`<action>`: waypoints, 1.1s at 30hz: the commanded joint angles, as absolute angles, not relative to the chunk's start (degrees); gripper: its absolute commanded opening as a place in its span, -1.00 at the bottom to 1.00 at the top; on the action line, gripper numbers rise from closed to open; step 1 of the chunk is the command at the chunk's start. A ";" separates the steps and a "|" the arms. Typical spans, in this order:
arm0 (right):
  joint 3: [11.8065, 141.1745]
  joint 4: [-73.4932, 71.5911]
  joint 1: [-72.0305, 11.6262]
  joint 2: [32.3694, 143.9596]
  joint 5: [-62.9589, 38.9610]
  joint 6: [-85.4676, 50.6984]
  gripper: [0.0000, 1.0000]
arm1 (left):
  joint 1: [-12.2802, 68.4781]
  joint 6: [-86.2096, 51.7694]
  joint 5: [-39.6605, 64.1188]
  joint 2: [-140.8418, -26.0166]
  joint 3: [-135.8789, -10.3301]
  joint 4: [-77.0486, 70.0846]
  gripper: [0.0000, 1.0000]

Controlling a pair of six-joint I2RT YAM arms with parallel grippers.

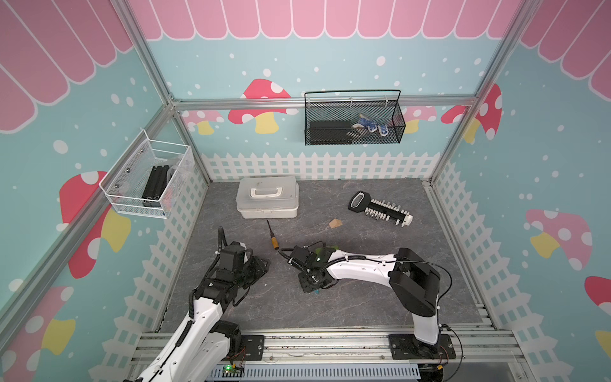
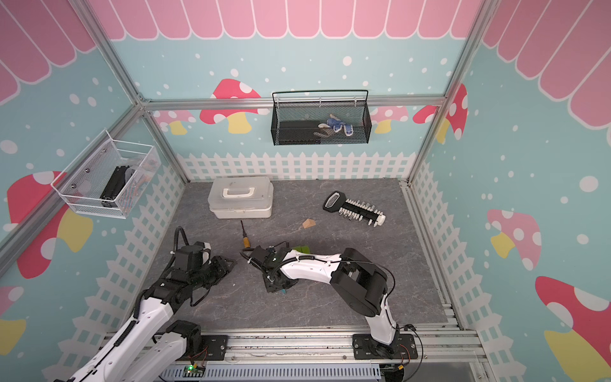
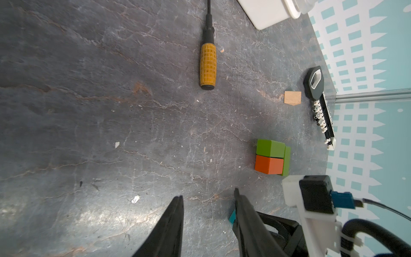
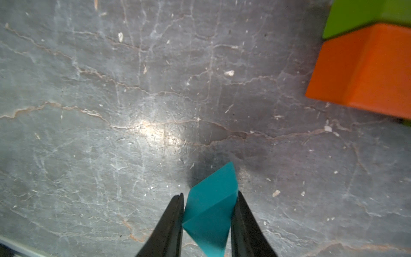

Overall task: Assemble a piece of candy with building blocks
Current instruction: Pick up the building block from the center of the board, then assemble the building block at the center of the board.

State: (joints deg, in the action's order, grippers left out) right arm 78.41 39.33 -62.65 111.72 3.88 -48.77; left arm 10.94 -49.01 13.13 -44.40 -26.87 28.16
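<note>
My right gripper (image 4: 210, 195) is shut on the teal triangular prism (image 4: 209, 213), low over the grey floor; both fingers press its sides. Close by stands a cluster of blocks: an orange cuboid (image 4: 364, 71) against a lime-green cuboid (image 4: 364, 15), with a second green cuboid (image 3: 287, 161) to the right of them. In both top views the right arm hides most of that cluster (image 2: 301, 248). The tan triangular prism (image 1: 335, 224) lies alone farther back. My left gripper (image 3: 208, 194) hangs open and empty to the left of the right gripper (image 1: 314, 287).
A yellow-handled screwdriver (image 1: 272, 238) lies between the arms. Behind it is a white lidded box (image 1: 267, 201). A black bit holder (image 1: 380, 208) lies at the back right. A wire basket (image 1: 148, 178) on the left wall and a black one (image 1: 353, 122) on the back wall hang above the floor.
</note>
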 commanded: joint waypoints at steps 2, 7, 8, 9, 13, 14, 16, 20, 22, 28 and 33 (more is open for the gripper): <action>77.42 41.19 -63.02 109.95 5.43 -50.45 -0.51 | 10.63 -49.83 13.25 -43.89 -25.84 27.22 -0.18; 77.06 41.98 -62.93 106.11 7.47 -49.50 -0.60 | 10.63 -49.86 13.27 -44.24 -25.79 27.16 -0.17; 77.11 42.33 -62.77 104.91 8.18 -49.04 -0.61 | 10.63 -49.84 13.33 -44.26 -25.92 27.14 -0.17; 77.10 42.69 -62.45 103.56 8.63 -48.59 -0.62 | 10.62 -49.83 13.36 -44.30 -25.93 27.16 -0.17; 75.90 43.66 -59.57 97.41 10.16 -46.59 -0.62 | 10.59 -49.66 13.45 -44.65 -26.29 27.10 -0.17; 75.01 43.71 -58.17 95.74 10.33 -45.96 -0.61 | 10.59 -49.69 13.53 -44.81 -26.32 26.99 -0.17; 72.66 43.77 -54.56 93.50 10.44 -44.19 -0.61 | 10.62 -49.84 13.67 -44.96 -26.28 26.61 -0.17; 68.22 43.51 -46.20 90.42 10.70 -39.05 -0.61 | 10.61 -50.10 14.23 -45.09 -26.30 26.02 -0.17; 67.76 43.19 -43.16 90.34 10.55 -35.89 -0.60 | 10.56 -50.10 14.20 -45.18 -26.35 25.86 -0.17; 68.77 38.51 -37.13 95.38 7.50 -28.46 -0.59 | 10.63 -49.57 14.50 -46.04 -27.14 25.60 -0.17; 71.36 36.04 -35.87 100.67 6.17 -26.31 -0.60 | 10.63 -49.90 14.33 -46.25 -26.95 25.41 -0.17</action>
State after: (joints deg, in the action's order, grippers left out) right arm 69.12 38.11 -36.21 98.54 7.70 -29.21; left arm 10.94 -49.30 13.98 -46.19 -26.59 26.61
